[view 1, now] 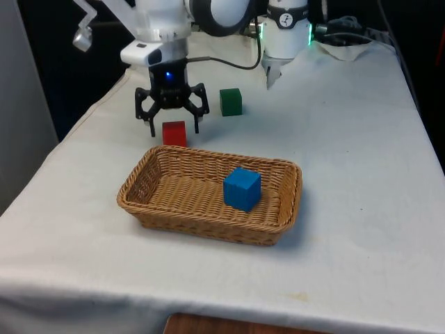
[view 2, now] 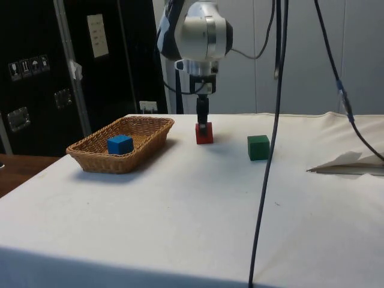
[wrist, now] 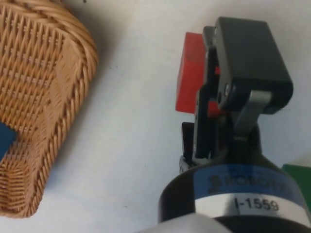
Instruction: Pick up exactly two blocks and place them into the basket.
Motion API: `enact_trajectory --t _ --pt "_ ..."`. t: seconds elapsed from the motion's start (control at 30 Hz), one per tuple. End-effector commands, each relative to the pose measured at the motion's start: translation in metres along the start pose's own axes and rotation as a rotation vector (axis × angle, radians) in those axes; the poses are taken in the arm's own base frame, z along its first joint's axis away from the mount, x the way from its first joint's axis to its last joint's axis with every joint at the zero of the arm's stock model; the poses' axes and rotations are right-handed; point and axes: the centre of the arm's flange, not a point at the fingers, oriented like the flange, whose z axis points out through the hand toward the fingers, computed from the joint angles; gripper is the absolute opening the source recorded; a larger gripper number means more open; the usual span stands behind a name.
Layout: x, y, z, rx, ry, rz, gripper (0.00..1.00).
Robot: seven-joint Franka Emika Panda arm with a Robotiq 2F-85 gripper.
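End effector [view 1: 172,124] hanging spread, straddling red block [view 1: 174,133] below it; blue block [view 1: 242,188] is sitting in basket [view 1: 278,229]. Second pick underway; next: descend, clamp.

Gripper [view 1: 172,122] points straight down, low over red block [view 1: 174,133], jaws spread wide either side of it, fingertips beside block, apart from it.

The table [view 1: 361,174], under its white cloth, is carrying a wicker basket [view 1: 174,202] near the front view's middle. Just behind the basket a red block [view 1: 174,133] is sitting on the cloth, and a green block [view 1: 231,101] is resting farther back, apart from it.
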Motion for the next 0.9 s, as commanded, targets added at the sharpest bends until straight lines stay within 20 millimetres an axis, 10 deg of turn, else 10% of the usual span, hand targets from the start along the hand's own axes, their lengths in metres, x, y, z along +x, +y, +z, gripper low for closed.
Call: enact_trajectory --t 0.0,0.27,0.43,0.47,0.57,0.87 --pt "0.002 0.0 0.005 0.0 0.007 -0.003 1.0" --pt "0.001 -0.001 0.015 0.005 0.007 -0.002 0.98" --pt "0.001 -0.001 0.015 0.009 0.007 -0.002 0.56" --pt "0.001 -0.002 0.015 0.011 0.007 -0.004 0.32" --pt "0.001 -0.001 0.015 0.011 0.007 -0.004 0.0" --pt "0.001 0.0 0.011 0.011 0.007 -0.002 0.0"
